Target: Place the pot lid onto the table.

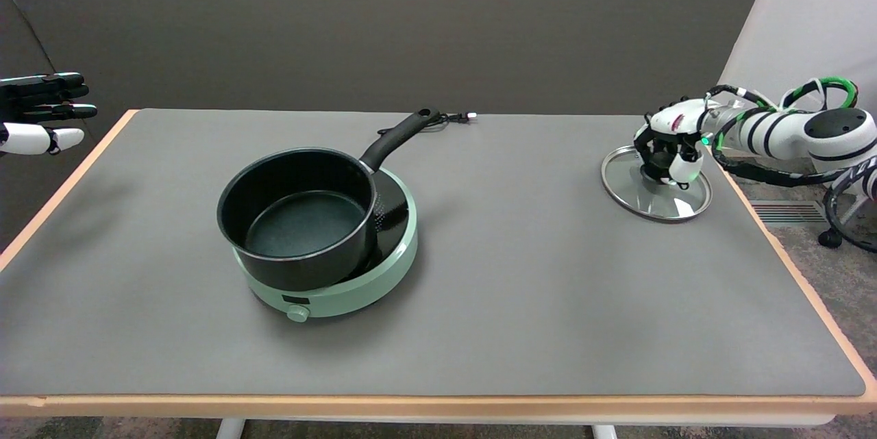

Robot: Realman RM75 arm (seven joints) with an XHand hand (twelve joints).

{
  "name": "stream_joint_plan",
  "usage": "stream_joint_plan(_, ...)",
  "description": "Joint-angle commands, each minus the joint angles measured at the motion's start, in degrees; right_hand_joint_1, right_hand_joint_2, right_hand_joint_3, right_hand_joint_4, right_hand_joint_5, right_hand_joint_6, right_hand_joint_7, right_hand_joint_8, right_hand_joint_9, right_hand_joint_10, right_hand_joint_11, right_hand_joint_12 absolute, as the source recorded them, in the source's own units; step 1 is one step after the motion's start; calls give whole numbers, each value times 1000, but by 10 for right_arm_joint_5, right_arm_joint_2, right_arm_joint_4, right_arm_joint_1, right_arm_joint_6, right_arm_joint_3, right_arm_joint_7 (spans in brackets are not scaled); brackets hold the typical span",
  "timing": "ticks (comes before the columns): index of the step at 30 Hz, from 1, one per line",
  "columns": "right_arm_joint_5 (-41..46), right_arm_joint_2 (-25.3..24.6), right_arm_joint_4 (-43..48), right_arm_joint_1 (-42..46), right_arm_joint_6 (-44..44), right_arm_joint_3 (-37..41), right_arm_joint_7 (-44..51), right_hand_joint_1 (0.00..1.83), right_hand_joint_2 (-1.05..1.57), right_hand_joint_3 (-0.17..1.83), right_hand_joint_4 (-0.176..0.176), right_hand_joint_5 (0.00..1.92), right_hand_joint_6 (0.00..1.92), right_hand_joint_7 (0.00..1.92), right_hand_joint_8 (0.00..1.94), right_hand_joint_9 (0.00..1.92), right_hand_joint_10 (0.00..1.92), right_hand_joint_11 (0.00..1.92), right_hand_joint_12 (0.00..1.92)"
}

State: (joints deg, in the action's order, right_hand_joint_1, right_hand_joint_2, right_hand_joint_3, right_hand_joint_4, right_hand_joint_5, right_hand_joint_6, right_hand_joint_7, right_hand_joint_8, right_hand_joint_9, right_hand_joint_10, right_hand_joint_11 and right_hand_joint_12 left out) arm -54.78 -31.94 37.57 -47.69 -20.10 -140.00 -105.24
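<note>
Gripping the lid knob, right hand (670, 145) sat over the pot lid (656, 183) at the table's (534, 274) far right.
Fingers curled down around the dark centre knob, white hand back facing up and left, wrist cabled in green and black, right arm (788, 134) reaching in low from the right edge. Lid was round clear glass with a metal rim, lying close to the grey mat near the table's right edge; couldn't tell if it fully touched. Well to the left, black pot (301, 216) stood uncovered on a mint-green hot plate (342, 288), its handle (401, 138) pointing to the back right.
</note>
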Motion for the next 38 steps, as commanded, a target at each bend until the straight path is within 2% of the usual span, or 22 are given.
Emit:
stream_joint_plan(1, -20, -5, 18, -31, -12, 24, 1, 958, 476, 1073, 118, 401, 170, 456, 165, 467, 320, 308, 648)
stream_joint_plan(3, -27, -3, 25, -29, -24, 40, 4, 963, 398, 1104, 108, 355, 166, 395, 168, 416, 233, 296, 587)
stream_joint_plan(4, -29, -2, 29, -28, -29, 49, 6, 885, 332, 1043, 100, 284, 158, 242, 159, 222, 201, 215, 552)
stream_joint_plan(9, -38, 8, 63, -22, -41, 68, 0, 679, 301, 842, 83, 159, 146, 95, 138, 66, 197, 141, 593)
stream_joint_plan(11, -38, 13, 83, -10, -43, 98, 0, 627, 295, 816, 78, 143, 149, 82, 133, 53, 191, 131, 605)
stream_joint_plan(15, -23, 23, 136, 45, -53, 210, -4, 565, 288, 787, 76, 135, 143, 75, 129, 54, 199, 129, 610)
stream_joint_plan(20, 100, 27, 251, 175, -68, 417, -4, 531, 306, 803, 74, 137, 135, 117, 134, 93, 234, 160, 622)
stream_joint_plan(24, 171, 22, 321, 251, -105, 502, 1, 548, 323, 817, 74, 137, 134, 130, 141, 96, 232, 162, 617)
stream_joint_plan(25, 177, 19, 341, 270, -107, 524, 1, 547, 345, 852, 71, 106, 188, 93, 187, 58, 270, 140, 635)
stream_joint_plan(27, 178, 8, 382, 304, -107, 575, 1, 594, 355, 773, 68, 115, 140, 96, 149, 68, 207, 152, 550)
stream_joint_plan(33, 178, -44, 476, 393, -107, 696, 1, 692, 333, 831, 43, 72, 156, 36, 125, 12, 178, 89, 573)
stream_joint_plan(34, 178, -53, 489, 402, -107, 706, 2, 818, 124, 780, 19, 45, 149, 31, 70, 14, 131, 66, 492)
stream_joint_plan(35, 178, -60, 500, 407, -106, 716, 2, 1128, -883, 483, -31, 16, 16, 16, 16, 16, 16, 16, 16)
stream_joint_plan(36, 178, -75, 514, 413, -104, 729, 2, 1136, -863, 499, -50, 0, 0, 0, 0, 0, 0, 0, 0)
stream_joint_plan(38, 178, -99, 530, 421, -107, 746, 3, 1135, -823, 503, -61, 0, 0, 0, 0, 0, 0, 0, 0)
